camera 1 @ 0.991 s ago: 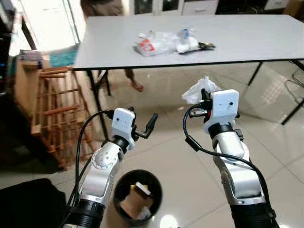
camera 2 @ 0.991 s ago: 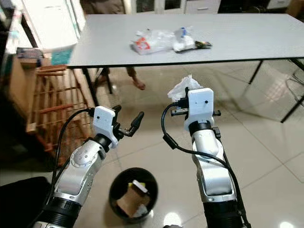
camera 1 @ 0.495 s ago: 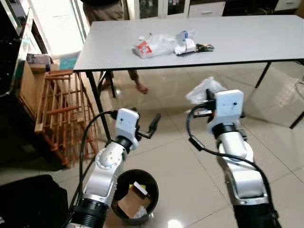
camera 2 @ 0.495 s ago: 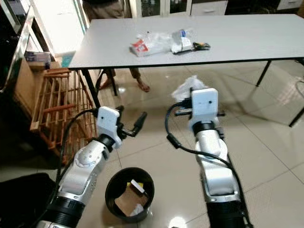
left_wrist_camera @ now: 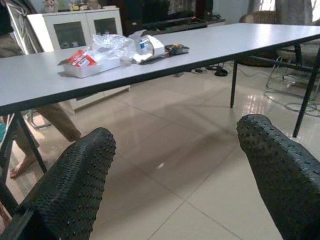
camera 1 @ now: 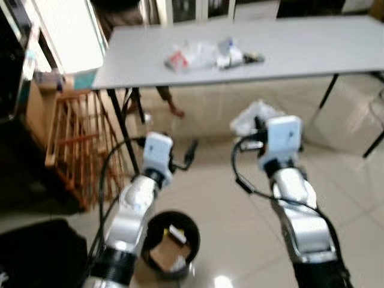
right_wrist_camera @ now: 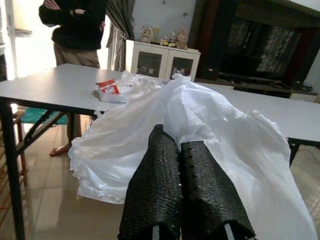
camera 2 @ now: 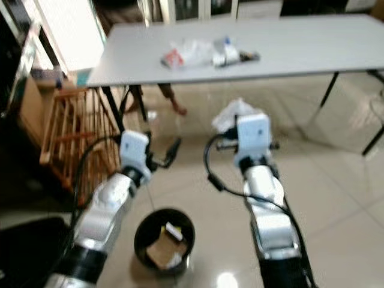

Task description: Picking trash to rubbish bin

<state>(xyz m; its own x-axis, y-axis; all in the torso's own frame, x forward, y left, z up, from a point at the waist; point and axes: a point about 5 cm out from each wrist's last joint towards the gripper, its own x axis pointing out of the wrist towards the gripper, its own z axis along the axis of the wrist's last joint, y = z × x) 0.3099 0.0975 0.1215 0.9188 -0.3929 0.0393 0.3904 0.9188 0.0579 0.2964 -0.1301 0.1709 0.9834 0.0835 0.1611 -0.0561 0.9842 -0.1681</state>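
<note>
My right gripper (right_wrist_camera: 182, 165) is shut on a crumpled white plastic bag (camera 1: 252, 115), held up in front of me a little above table-top height. My left gripper (camera 1: 187, 155) hangs open and empty above the floor, its two black fingers (left_wrist_camera: 75, 185) spread wide apart. A black round rubbish bin (camera 1: 171, 243) stands on the tiled floor just below my left arm, with cardboard and paper scraps inside. More trash (camera 1: 207, 55), clear plastic bags and wrappers with a red label, lies on the grey table (camera 1: 312, 54) ahead.
A wooden rack (camera 1: 72, 144) stands left of the table beside its black leg (camera 1: 123, 132). A person (right_wrist_camera: 75, 30) stands behind the table's far left, feet (camera 1: 171, 108) on the floor under it. White cabinets (right_wrist_camera: 162, 62) line the back wall. A dark object (camera 1: 36, 258) sits at lower left.
The whole picture has shifted and blurred slightly, so the camera moved. Both arms keep the same pose; the right gripper still holds the white bag.
</note>
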